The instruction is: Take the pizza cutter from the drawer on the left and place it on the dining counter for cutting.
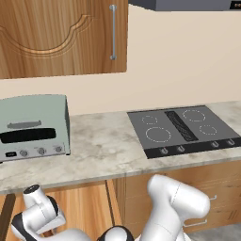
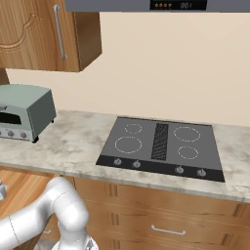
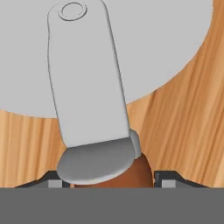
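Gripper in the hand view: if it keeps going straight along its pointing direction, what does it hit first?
Most likely the pizza cutter: its reddish-brown handle sits between the gripper tips, grey wheel just beyond. The drawer floor lies behind it. Depth is hard to judge.

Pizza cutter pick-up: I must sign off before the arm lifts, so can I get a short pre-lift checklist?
1. pizza cutter lying flat on the drawer floor: ok.
2. Reddish handle sits between the gripper fingertips: ok.
3. Jaws firmly closed on the handle: cannot tell.
4. Wheel free of other objects: ok in the hand view.
5. Drawer pulled out far enough for a straight lift: cannot tell.
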